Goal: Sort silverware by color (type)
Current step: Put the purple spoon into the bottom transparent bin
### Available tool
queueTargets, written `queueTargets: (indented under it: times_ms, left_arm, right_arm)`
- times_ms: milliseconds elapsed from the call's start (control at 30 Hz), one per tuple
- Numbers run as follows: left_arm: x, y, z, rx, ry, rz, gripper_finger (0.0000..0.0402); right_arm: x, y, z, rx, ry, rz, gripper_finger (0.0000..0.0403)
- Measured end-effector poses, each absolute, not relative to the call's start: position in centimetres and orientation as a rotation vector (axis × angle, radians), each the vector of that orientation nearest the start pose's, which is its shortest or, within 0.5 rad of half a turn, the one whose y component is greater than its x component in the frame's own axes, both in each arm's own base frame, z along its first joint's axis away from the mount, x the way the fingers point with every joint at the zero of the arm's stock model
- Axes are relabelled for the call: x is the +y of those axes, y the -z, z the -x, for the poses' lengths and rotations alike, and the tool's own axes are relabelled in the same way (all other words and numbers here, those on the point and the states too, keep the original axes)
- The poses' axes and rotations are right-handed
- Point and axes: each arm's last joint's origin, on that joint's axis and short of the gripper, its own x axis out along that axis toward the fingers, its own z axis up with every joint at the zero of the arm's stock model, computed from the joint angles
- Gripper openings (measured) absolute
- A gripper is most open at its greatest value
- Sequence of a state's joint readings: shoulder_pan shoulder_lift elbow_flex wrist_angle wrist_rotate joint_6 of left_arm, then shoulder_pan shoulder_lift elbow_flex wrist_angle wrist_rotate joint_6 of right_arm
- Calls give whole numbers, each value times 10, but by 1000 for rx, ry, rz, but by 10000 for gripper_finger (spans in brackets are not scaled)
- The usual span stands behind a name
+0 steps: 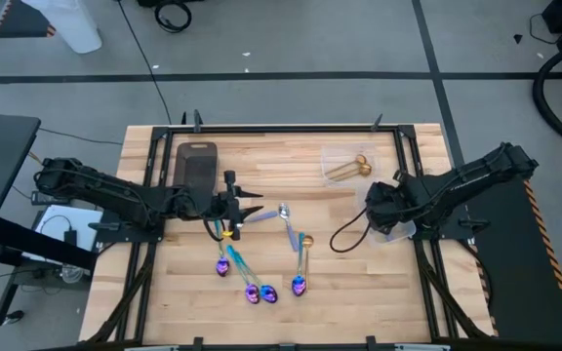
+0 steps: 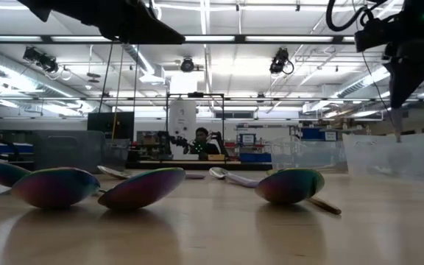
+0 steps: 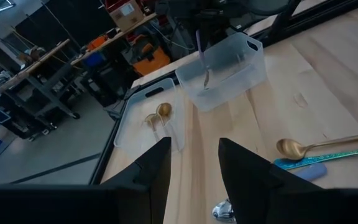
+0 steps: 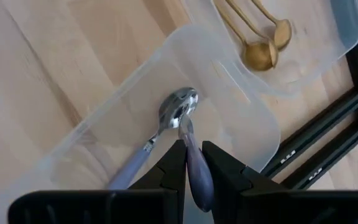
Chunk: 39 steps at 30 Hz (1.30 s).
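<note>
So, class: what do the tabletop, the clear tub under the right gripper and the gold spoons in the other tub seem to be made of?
Pale tabletop: looks like wood, with plank seams and grain, matt finish.
Clear tub: probably plastic, translucent with soft rounded edges.
Gold spoons: likely metal with a shiny gold finish, their bowls catching highlights; solid or plated cannot be told.

Bright even overhead light across the wooden table (image 1: pixel 359 263), ceiling strip lights (image 2: pixel 205 18) glaring white in the low view, near spoons (image 2: pixel 142 188) soft and blurred, arms silhouetted dark, faint shadows, left wrist fingers (image 3: pixel 151 171) out of focus
</note>
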<state>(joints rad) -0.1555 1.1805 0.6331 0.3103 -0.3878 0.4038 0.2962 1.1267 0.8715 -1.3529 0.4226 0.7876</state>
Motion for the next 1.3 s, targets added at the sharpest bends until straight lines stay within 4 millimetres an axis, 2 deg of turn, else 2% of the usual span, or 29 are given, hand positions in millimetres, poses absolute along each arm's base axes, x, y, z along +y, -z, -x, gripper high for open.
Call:
queueTargets:
  times_ms: [133, 300, 467, 633, 967, 1300]
  left_arm:
    - [-28, -249, -250, 278, -182, -465, 142]
    - [-28, -248, -250, 279, -185, -437, 142]
    - [-28, -248, -250, 276, -189, -410, 142]
    - [-28, -247, -251, 280, -188, -411, 142]
    - [-28, -247, -251, 280, -189, -404, 142]
    - [-28, -247, -251, 278, -192, -388, 142]
  right_arm:
    - [33, -244, -149, 1356, 671, -67, 55]
    - [35, -243, -149, 1379, 665, -147, 55]
    - [35, -231, -144, 1450, 667, -207, 64]
    - [36, -223, -141, 1496, 649, -247, 93]
    - [41, -229, -143, 1597, 534, -439, 170]
    - [45, -230, -142, 1677, 469, -580, 178]
